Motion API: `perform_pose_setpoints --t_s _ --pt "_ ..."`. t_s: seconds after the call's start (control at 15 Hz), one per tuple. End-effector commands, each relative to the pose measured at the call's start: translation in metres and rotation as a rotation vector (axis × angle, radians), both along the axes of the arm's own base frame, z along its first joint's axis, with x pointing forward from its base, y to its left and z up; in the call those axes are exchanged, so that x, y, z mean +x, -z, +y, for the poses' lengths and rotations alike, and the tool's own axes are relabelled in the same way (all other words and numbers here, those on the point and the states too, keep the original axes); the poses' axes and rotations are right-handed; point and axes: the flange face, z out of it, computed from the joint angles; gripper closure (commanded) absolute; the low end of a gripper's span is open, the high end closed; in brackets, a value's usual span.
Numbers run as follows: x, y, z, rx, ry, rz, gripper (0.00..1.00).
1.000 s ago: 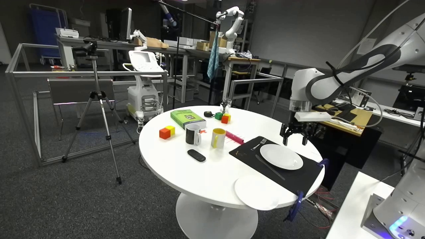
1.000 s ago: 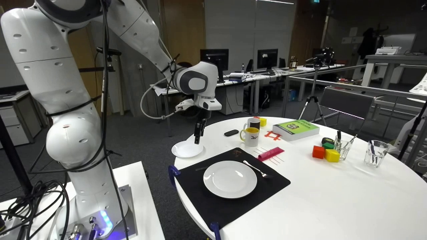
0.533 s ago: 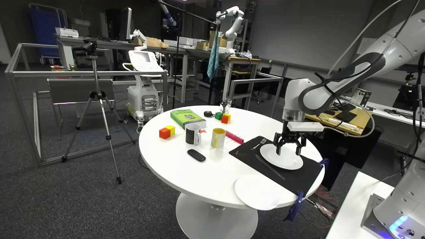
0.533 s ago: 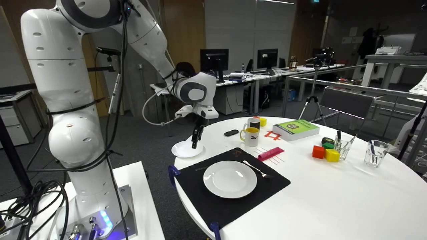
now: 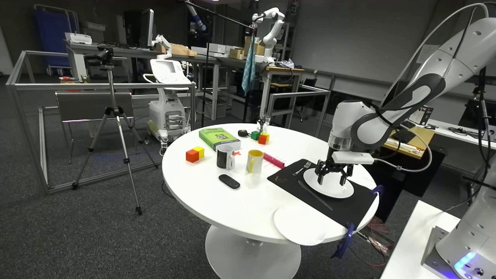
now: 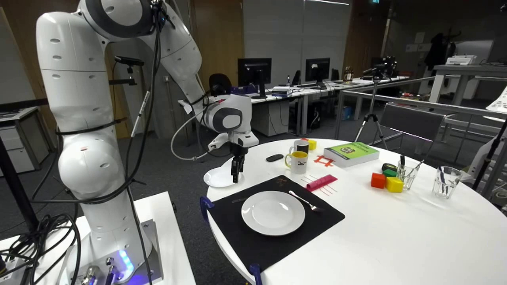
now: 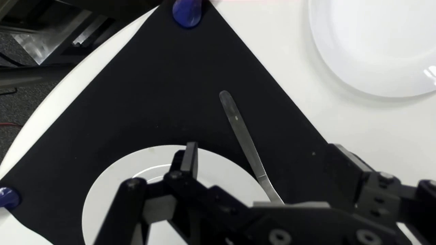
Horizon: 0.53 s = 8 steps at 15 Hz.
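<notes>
My gripper [image 5: 331,182] is open and empty, pointing down above the black placemat [image 6: 317,219]. It also shows in an exterior view [image 6: 236,179] and in the wrist view [image 7: 264,149]. A metal knife [image 7: 243,136] lies on the mat between the open fingers in the wrist view, its lower end hidden behind the gripper. The knife is also in both exterior views [image 5: 316,195]. A white plate [image 6: 273,213] stands on the mat beside the knife, partly covered by a finger in the wrist view [image 7: 221,173]. A fork [image 6: 305,200] lies beside the plate near one end of the knife.
A second white plate [image 7: 378,47] stands beside the mat at the table edge. Blue clamps [image 7: 186,13] hold the mat's corners. Two mugs [image 6: 298,163], a black oblong object [image 5: 229,181], a pink roll [image 6: 321,182], a green book [image 6: 352,152], coloured cubes [image 6: 378,180] and glasses [image 6: 445,184] stand farther off.
The gripper has come down toward the mat and moved left in an exterior view, from beyond the plate to over it. It stays open. The things on the table have not moved.
</notes>
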Motion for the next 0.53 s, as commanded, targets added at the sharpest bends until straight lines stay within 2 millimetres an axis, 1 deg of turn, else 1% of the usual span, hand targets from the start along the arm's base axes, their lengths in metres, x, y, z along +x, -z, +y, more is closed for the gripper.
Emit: perform_pose_setpoints --t_s 0.0,0.27,0.47 --pt "-0.001 0.001 0.000 0.000 0.000 0.004 0.00" --pt "-0.001 0.002 0.000 0.000 0.000 0.005 0.00" --pt "-0.002 0.013 0.004 -0.037 -0.016 0.000 0.00"
